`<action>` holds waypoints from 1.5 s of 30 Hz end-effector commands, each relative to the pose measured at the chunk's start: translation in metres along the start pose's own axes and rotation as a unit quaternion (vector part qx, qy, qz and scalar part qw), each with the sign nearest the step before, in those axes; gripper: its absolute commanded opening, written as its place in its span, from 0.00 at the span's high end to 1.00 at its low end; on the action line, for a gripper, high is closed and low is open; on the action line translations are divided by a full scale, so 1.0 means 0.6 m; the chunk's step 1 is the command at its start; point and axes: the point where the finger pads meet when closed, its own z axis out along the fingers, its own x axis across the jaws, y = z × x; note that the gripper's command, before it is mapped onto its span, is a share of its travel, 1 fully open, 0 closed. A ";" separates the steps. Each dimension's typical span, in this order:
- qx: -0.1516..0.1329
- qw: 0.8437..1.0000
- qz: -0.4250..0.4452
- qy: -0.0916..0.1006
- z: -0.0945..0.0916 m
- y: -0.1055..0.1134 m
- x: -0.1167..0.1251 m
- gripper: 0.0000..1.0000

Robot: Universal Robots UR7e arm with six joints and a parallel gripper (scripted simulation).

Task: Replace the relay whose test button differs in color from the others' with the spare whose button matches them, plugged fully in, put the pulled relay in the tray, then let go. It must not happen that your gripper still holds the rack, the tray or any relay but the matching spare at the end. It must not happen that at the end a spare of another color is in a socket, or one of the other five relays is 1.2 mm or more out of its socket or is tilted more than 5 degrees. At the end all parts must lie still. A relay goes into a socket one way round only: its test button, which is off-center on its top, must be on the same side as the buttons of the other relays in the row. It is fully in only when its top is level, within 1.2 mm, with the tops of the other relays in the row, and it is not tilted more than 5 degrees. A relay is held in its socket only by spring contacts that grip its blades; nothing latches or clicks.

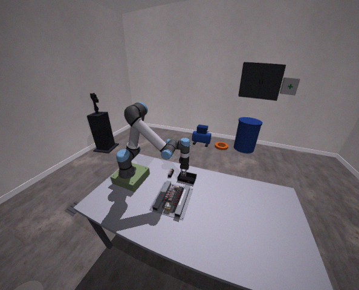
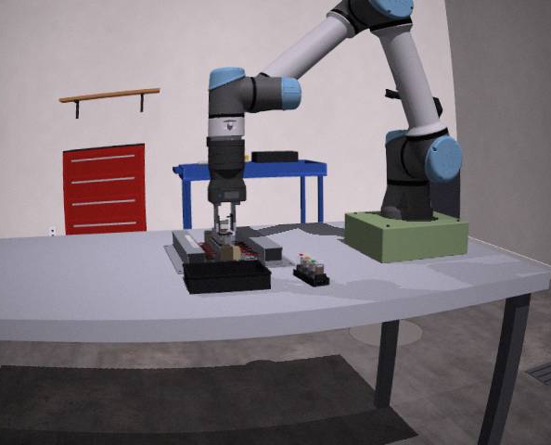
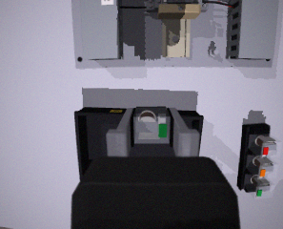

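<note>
gripper clenched on boxy grey relay with green button | relay held above black rectangular tray | spare holder, three clear-capped relays, beside tray | matte panel beyond tray

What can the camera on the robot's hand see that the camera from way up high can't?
Only the wrist view shows the green button on the relay gripped in the gripper, plus the spares' red, orange and green buttons. Only the top view shows the whole arm, blue barrel and room. Both show the black tray under the gripper.
</note>
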 end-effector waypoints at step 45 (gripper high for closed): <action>0.001 1.000 0.001 0.000 0.118 0.111 -0.030 1.00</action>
